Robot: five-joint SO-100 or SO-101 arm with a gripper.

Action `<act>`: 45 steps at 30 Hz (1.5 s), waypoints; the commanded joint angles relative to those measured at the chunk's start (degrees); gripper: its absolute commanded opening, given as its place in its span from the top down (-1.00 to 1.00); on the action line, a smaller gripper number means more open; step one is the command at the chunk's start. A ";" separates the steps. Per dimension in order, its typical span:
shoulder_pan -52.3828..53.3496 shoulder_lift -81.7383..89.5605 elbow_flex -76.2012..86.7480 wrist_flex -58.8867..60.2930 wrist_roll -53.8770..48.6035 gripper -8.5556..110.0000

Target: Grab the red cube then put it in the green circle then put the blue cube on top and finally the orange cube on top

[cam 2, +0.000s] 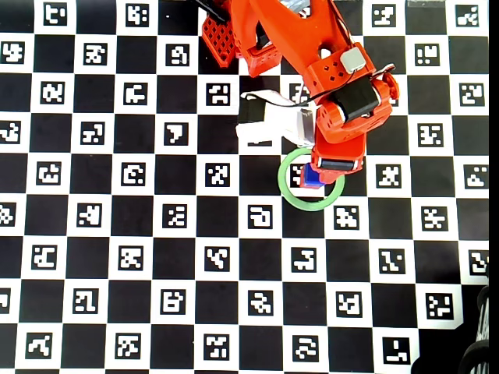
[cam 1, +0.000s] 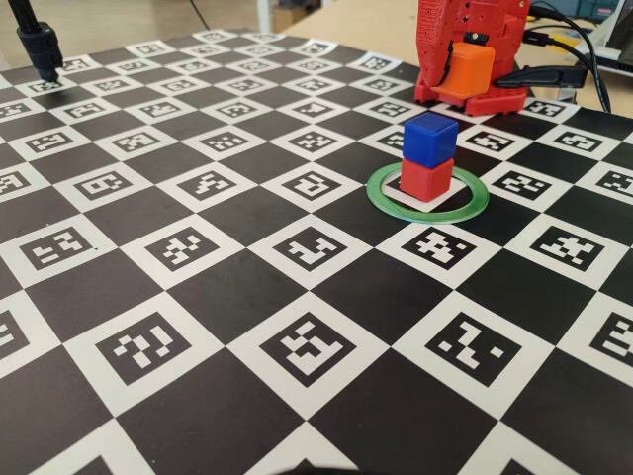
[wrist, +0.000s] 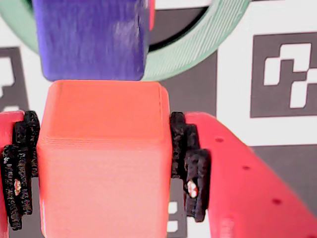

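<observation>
The orange cube (wrist: 101, 163) fills the wrist view, smooth matte plastic with softly rounded edges, clamped between the pincer's (wrist: 101, 166) rough black pads (wrist: 190, 158) on red fingers. Just past it at 12 o'clock sits the blue cube (wrist: 91, 37), with the ridged green circle (wrist: 198, 54) curving behind.

In the fixed view the red arm (cam 1: 465, 30) stands at the far edge of the desk (cam 1: 198, 287), folded low, holding the orange cube in the air, above and behind the stack. The blue cube rests squarely on the red cube (cam 1: 426, 180), which stands inside the thin flat ring on a white marker square.

From overhead the arm reaches from 12 o'clock down over the ring's upper edge, its wrist hiding most of the stack. The desk is a black-and-white checkerboard of printed markers.
</observation>
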 commanded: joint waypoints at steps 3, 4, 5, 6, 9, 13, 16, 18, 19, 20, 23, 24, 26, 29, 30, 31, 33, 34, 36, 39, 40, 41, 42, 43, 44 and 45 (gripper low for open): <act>0.62 0.79 -0.26 -1.67 -0.88 0.71; 0.70 0.70 -0.18 -1.85 -0.97 0.71; 0.70 0.62 -0.18 -2.02 -1.05 0.71; 0.79 0.53 -0.18 -2.29 -1.14 0.71; 1.32 0.09 -0.18 -2.90 -1.76 0.72; 2.20 -0.53 0.09 -3.08 -2.81 0.72; 2.81 -0.53 0.44 -3.16 -3.43 0.72; 3.25 -0.53 0.70 -3.25 -3.78 0.72; 3.52 -0.53 0.88 -3.34 -3.96 0.72; 3.69 -0.53 1.05 -3.43 -4.13 0.72; 4.22 -0.44 1.67 -3.96 -4.66 0.72; 4.39 -0.44 1.85 -4.04 -4.75 0.72; 4.66 -0.53 1.93 -4.31 -4.92 0.72; 4.92 -0.53 1.93 -4.48 -4.92 0.72; 4.92 -0.62 1.93 -4.57 -4.92 0.72; 4.92 -0.62 2.02 -4.57 -4.92 0.72; 4.92 -0.62 2.11 -4.75 -4.66 0.72; 4.92 -0.62 2.20 -4.75 -4.48 0.72; 4.92 -0.70 2.20 -4.83 -4.39 0.72; 4.83 -0.79 2.55 -5.10 -4.22 0.72; 4.83 -0.88 2.72 -5.27 -4.13 0.72; 4.83 -0.97 2.72 -5.27 -4.13 0.72; 4.92 -0.97 2.81 -5.36 -4.13 0.72; 4.92 -0.97 2.99 -5.36 -4.13 0.72; 4.92 -0.97 3.08 -5.45 -4.13 0.72; 4.92 -0.97 3.16 -5.54 -4.13 0.72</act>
